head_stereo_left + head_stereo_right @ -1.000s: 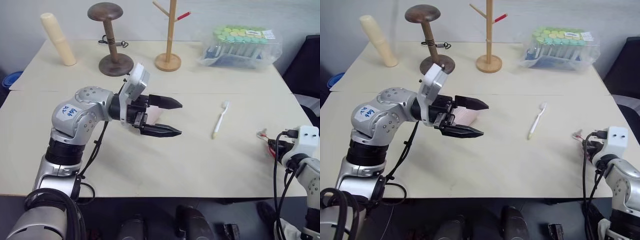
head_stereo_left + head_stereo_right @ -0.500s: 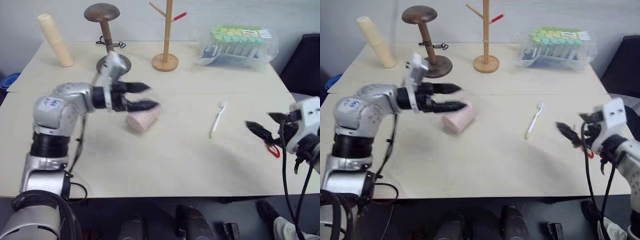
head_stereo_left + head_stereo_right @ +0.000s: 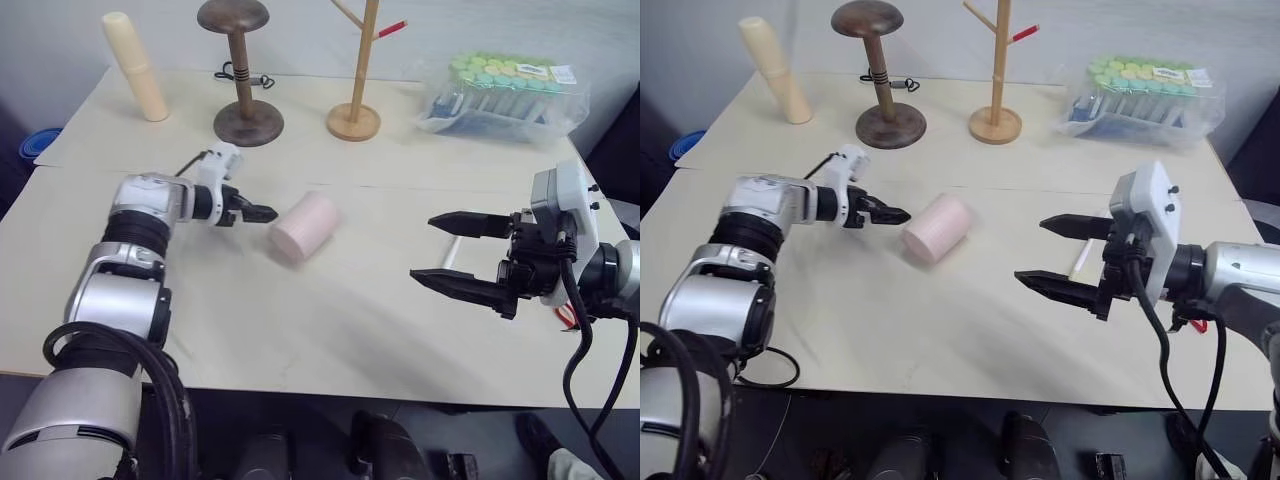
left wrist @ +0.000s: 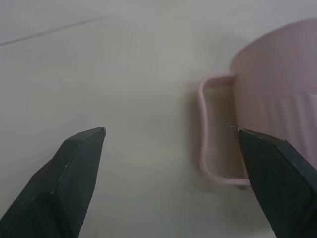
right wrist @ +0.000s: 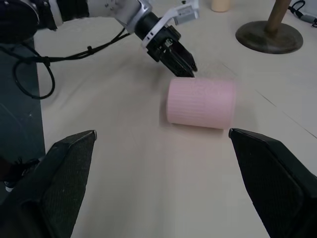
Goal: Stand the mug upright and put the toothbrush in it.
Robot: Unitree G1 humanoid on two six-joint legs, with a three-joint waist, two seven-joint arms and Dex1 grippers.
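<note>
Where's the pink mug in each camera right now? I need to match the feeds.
Left eye view: the mug lies on its side, mid-table, just past the left gripper.
Right eye view: same spot, mug beside the left gripper's tips.
Left wrist view: mug with its thin handle loop, by one finger.
Right wrist view: mug on its side, centre.
Shared landmark: the left gripper, open, beside the mug.

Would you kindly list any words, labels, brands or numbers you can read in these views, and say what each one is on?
None can be read.
White label on the clear pack of green-capped tubes, at its far right corner: print too small to read.
The mug, the wooden stands and the cream cylinder show no lettering.
</note>
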